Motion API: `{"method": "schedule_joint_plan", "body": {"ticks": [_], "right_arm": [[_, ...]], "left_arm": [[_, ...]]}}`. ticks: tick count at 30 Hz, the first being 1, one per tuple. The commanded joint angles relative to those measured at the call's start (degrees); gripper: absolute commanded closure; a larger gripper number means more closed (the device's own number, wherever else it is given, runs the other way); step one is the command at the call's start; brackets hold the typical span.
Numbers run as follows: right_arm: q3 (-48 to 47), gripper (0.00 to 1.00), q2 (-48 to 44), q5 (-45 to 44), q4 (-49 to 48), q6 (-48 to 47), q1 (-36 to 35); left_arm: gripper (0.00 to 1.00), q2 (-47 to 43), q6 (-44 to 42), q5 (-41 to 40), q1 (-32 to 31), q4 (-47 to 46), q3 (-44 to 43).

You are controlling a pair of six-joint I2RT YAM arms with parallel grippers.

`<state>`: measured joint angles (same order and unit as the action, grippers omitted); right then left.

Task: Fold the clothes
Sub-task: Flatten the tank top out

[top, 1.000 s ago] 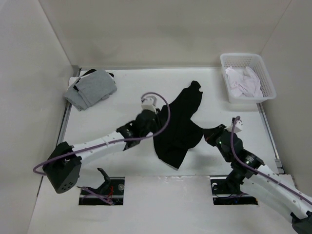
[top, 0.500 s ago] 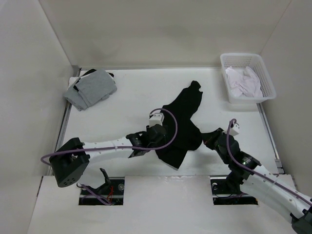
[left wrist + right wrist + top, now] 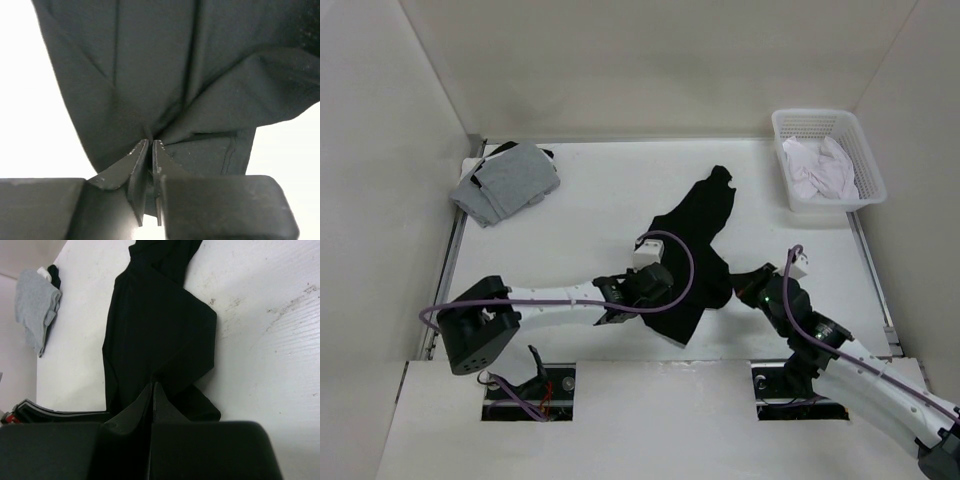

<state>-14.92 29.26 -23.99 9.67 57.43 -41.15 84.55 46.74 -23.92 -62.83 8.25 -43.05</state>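
At the middle of the worktop [image 3: 580,190], toward its near edge, the black top [image 3: 695,235] lies crumpled, with a narrow end stretching toward the far edge. The left fingers [image 3: 137,160] are closed on a bunched fold in the near left part of the top. The right fingers [image 3: 142,405] are pinched shut on its right edge. Grey clothes [image 3: 510,178] sit at the far left corner. A basket [image 3: 810,114] of white clothes [image 3: 820,165] stands at the far right corner.

top [image 3: 705,215] centre, pile [image 3: 508,180] far-left, basket [image 3: 812,114] far-right
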Motion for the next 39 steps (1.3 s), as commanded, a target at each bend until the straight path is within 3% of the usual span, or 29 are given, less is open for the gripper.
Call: {"method": "schedule_joint_plan", "body": {"ticks": [1, 5, 10, 17, 21, 24, 26, 29, 32, 36, 39], "right_arm": [[-1.0, 1.00, -0.1, 0.1, -3.7, -0.7, 1.1], [-7.3, 1.00, 0.3, 1.0, -4.0, -6.6, 4.1], [-15.6, 1.00, -2.3, 3.7, -1.0, -9.8, 6.5], [-6.4, 1.00, -8.7, 3.8, 4.3, -0.9, 1.1], [-1.7, 1.00, -7.8, 3.0, 5.6, 2.2, -0.9], [-1.0, 1.00, -6.9, 3.1, 5.9, 2.0, -0.6], [-0.9, 1.00, -6.8, 3.2, 5.9, 1.5, 0.3], [-0.3, 1.00, -5.6, 3.3, 4.6, 1.0, 1.3], [0.4, 1.00, -3.7, 3.6, 1.9, 0.6, 1.6], [1.0, 1.00, -1.1, 4.1, -1.6, 0.2, 1.6], [1.2, 1.00, -0.4, 4.6, -3.4, -0.4, 1.8]], "left_arm": [[0.95, -7.0, -0.2, -5.0, 1.1, 0.3, 0.0], [0.98, -16.8, -3.3, -3.2, 9.8, -1.6, -0.3], [0.98, -31.1, -8.1, 9.1, 23.6, -11.2, 3.3], [0.95, -51.3, -3.4, 15.6, 31.5, -14.8, 29.6], [0.80, -57.9, 4.3, 14.7, 35.4, -12.6, 39.4], [0.68, -58.9, 5.0, 14.1, 39.3, -9.6, 37.6], [0.68, -57.5, 4.2, 14.2, 40.7, -7.7, 35.1], [0.69, -53.1, 1.6, 13.7, 38.1, -7.8, 31.6], [0.69, -45.8, -0.5, 9.4, 30.6, -9.8, 27.6], [0.69, -30.9, -5.2, 0.2, 16.9, -12.5, 18.7], [0.69, -18.8, -8.8, -2.4, 11.3, -13.3, 12.2]]}}
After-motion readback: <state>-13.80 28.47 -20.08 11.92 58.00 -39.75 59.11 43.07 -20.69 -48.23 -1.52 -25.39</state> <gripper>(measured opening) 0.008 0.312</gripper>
